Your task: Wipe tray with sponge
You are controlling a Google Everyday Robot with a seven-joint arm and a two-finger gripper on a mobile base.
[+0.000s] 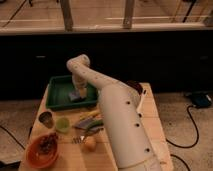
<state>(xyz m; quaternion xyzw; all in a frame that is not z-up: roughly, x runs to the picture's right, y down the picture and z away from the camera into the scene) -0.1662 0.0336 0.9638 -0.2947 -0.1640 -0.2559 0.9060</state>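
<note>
The green tray (59, 85) sits at the back left of the wooden table. The pale blue-grey sponge (74, 96) lies on the tray floor near its right side. My gripper (79, 91) points down into the tray and is shut on the sponge, pressing it against the floor. My white arm (117, 120) reaches from the lower right across the table to the tray and hides the tray's right wall.
In front of the tray stand a metal cup (46, 119) and a green cup (62, 124). An orange bowl (41, 151) is at the front left. A yellow-handled utensil (90, 117), a green item (93, 127) and a round fruit (90, 144) lie mid-table. A dark bowl (134, 86) is at the back right.
</note>
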